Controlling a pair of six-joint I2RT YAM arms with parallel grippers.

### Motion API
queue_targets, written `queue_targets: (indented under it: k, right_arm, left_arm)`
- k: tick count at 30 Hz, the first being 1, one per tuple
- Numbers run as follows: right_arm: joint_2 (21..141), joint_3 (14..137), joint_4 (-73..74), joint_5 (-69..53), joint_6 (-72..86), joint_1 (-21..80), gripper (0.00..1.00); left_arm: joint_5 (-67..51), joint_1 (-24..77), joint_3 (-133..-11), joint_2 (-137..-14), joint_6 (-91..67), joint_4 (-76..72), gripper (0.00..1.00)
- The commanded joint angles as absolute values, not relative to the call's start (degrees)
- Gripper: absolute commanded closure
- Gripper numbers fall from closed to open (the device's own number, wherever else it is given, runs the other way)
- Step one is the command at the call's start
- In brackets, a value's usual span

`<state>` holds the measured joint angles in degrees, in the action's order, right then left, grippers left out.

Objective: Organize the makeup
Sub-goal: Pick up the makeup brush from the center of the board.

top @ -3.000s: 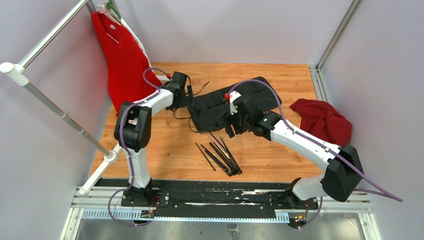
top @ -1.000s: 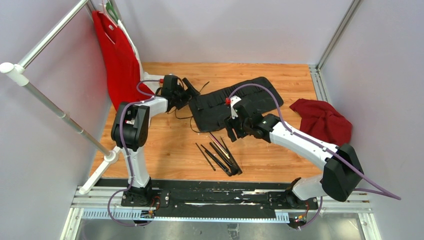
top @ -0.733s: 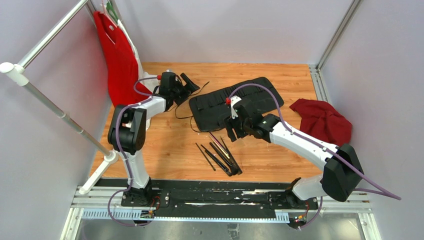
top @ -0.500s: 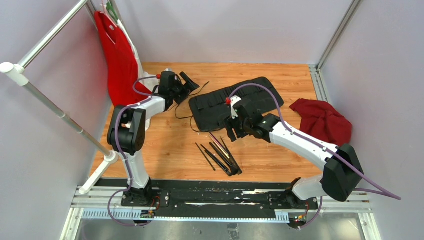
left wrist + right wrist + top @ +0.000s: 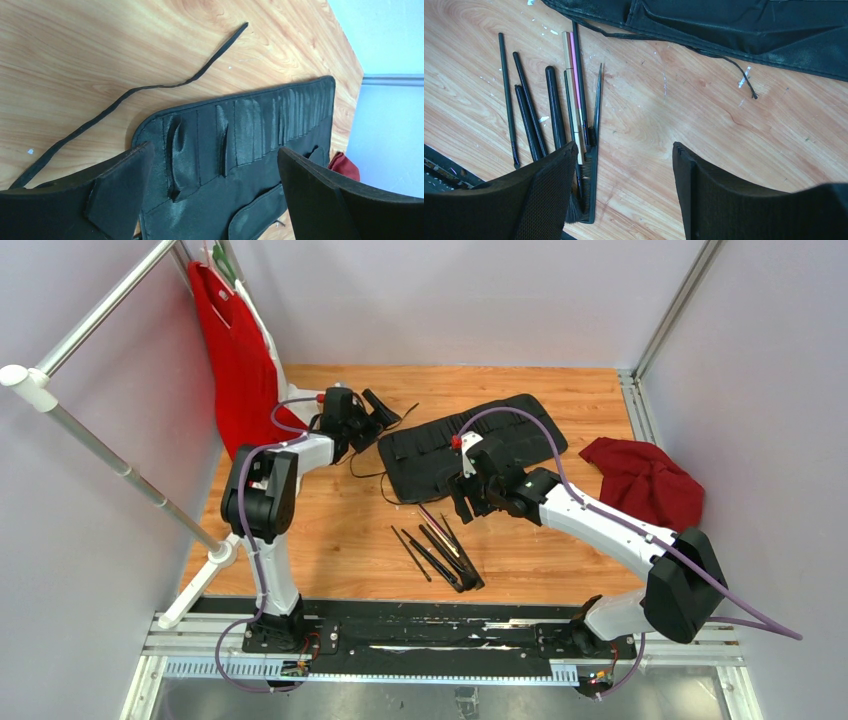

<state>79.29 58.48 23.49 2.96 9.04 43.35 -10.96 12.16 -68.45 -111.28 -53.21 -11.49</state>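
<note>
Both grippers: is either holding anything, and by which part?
Nothing is held. The right gripper hangs open near the makeup brushes; the left gripper is open near the black roll.

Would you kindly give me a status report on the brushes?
Left gripper open, empty, near roll. Right gripper open, empty, by brushes. Brushes loose on table, comb mixed in.

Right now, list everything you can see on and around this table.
makeup brushes: roughly eight, mostly black, some pink or tan; loose cluster, near-centre
tail comb: one, black; against the brushes
brush roll: one, black; unrolled, mid-table
cord: at least one, black; by the roll's left end
cloth: one, dark red; crumpled, right side
garment: one, red; hanging far left
rack: one, white; left side
table: one, wood
left gripper: open, empty; over the roll's left end
right gripper: open, empty; above the brushes
</note>
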Motion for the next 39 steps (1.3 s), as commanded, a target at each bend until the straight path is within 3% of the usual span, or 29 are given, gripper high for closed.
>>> queue_targets:
  k: [1,34,39]
  right_arm:
    - [78.1,58.1,24.6,3.3,9.8,42.6,0.31]
    - [78.0,56.6,24.9,2.6,10.5,42.6,0.31]
    - [77.9,55.1,24.9,-0.9,10.9,42.8,0.38]
  left_arm:
    - [-12.6,11.7,-69.3,-113.4,-53.5,-13.6,0.02]
    - [-11.8,11.6,-67.6,-116.7,-52.8,-11.2,0.02]
    - [-10.4,11.6,-67.2,-115.5,-51.8,-8.9,0.02]
